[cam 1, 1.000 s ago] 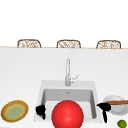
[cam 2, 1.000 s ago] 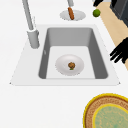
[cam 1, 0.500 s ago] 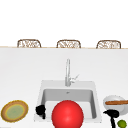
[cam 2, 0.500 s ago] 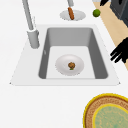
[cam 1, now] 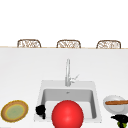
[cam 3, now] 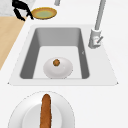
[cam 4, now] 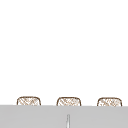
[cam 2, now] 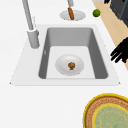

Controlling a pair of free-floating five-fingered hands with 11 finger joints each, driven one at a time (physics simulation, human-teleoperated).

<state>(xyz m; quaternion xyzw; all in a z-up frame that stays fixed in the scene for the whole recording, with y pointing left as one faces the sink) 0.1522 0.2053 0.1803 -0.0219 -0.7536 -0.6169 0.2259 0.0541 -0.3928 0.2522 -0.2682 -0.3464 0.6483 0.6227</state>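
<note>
My left hand [cam 1: 40,110] hovers open at the sink's [cam 1: 40,93] front left corner, fingers hanging down. It also shows by the sink's rim in the left side view [cam 2: 121,53] and near the yellow plate in the right side view [cam 3: 21,10]. My right hand [cam 1: 121,118] hangs low at the front right, fingers pointing down, just over a green lime [cam 2: 96,12]. The lime lies free on the counter. A white bowl [cam 2: 62,67] with a small brown piece [cam 2: 71,65] sits in the basin. A big red ball [cam 1: 67,114] covers the sink's front.
A yellow-rimmed plate [cam 1: 14,111] lies left of the sink. To its right, a white bowl [cam 1: 113,106] holds a sausage [cam 3: 46,110]. The faucet [cam 1: 67,72] rises behind the basin. Woven chair backs [cam 1: 68,43] line the counter's far edge.
My right hand has dropped down and to the right, from beside the sausage bowl to over the lime. The left hand has stayed put.
</note>
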